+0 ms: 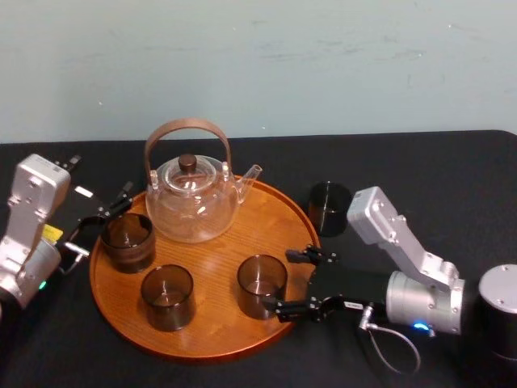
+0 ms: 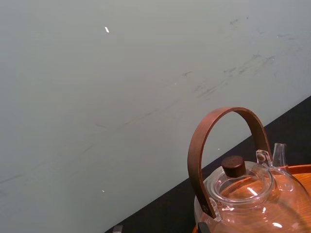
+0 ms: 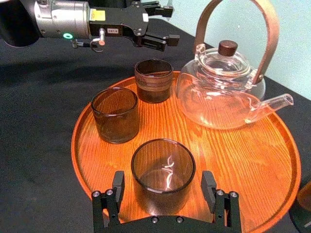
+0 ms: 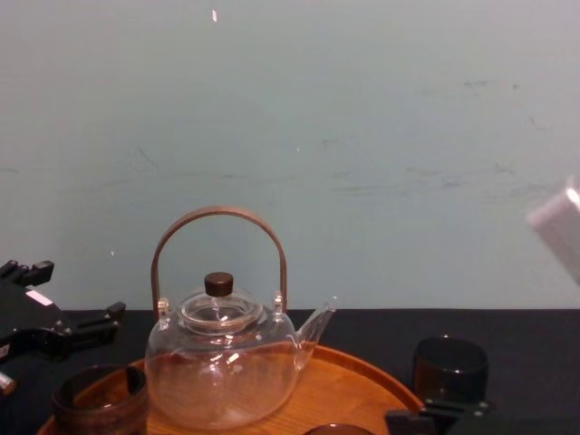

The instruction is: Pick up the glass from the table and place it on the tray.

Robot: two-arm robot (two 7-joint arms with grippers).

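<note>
The glass [image 3: 163, 165] stands at the near right of the tray [image 3: 233, 145], between the parted fingers of the right gripper [image 3: 163, 178]; the right wrist view shows gaps on both sides. The head view adds the left gripper [image 1: 101, 220], spread open at the tray's left rim.

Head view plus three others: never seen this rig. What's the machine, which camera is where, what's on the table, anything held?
It's a two-armed robot with a gripper on each arm. One camera looks down from its head, one across from its chest, one on each wrist. On the black table sits a wooden tray carrying a clear teapot and three dark glasses; a fourth glass stands on the table beside it. The right gripper is open, a finger either side of the tray's right glass. The left gripper is open beside the tray's left glass. Nothing is held.
</note>
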